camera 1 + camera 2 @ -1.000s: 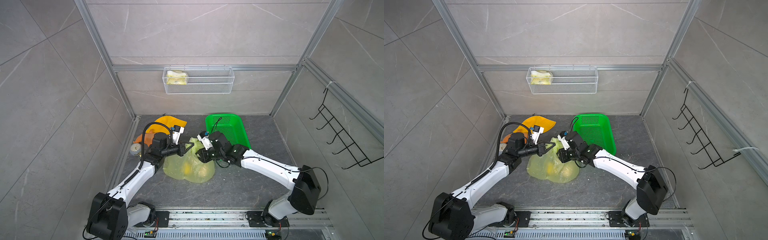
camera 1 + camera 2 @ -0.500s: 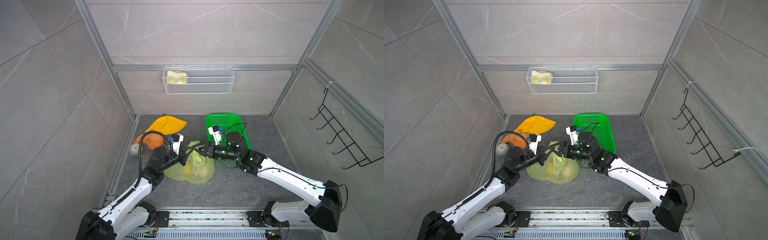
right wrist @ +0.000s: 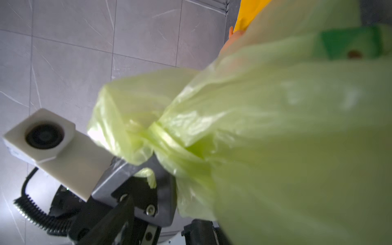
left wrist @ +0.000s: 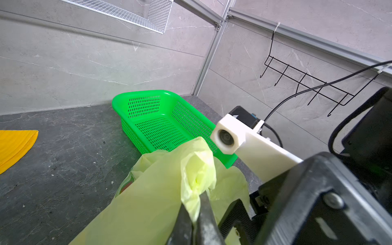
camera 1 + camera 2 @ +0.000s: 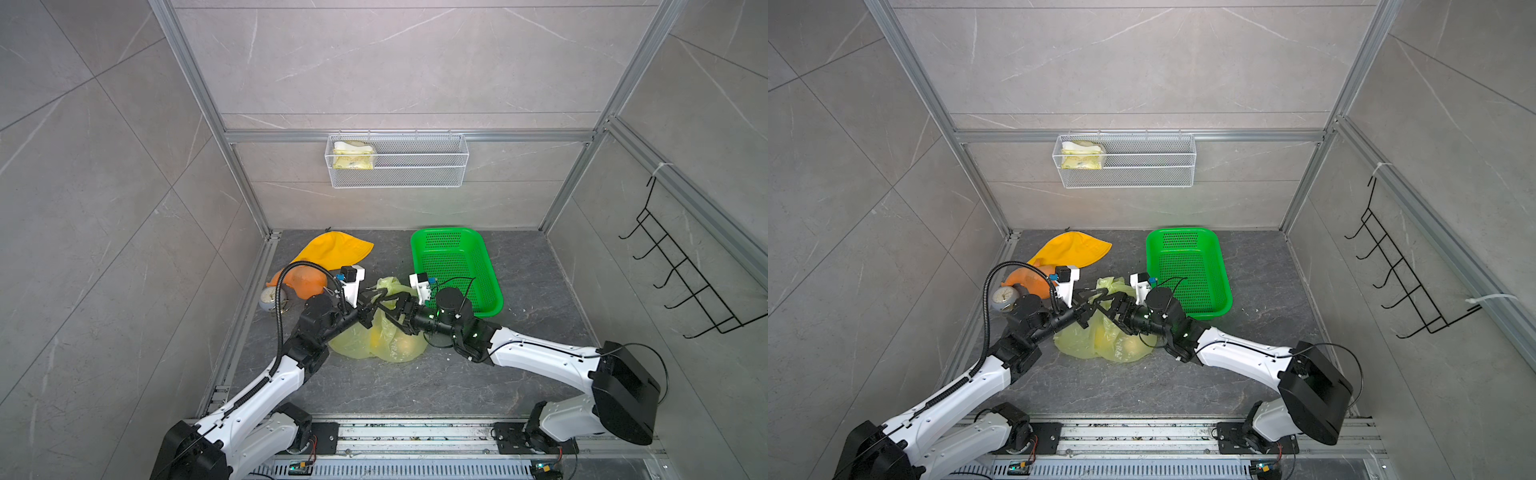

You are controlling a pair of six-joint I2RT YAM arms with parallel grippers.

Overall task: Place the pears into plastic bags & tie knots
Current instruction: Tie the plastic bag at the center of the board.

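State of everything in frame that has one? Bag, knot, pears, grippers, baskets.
plastic bag: slumped, neck gathered
knot: cinched round the neck; finished or not, unclear
pears: inside the bag, two showing through
left gripper: shut on a fold of the bag
right gripper: open, beside the neck
green basket: upright, empty
wire basket: holds a pale packet

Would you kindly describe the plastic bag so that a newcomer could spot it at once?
Find the green basket on the dark floor. The bag lies beside it, towards the orange gourd. It alone is thin, translucent yellow-green, with pears showing through, unlike the opaque yellow cloth.
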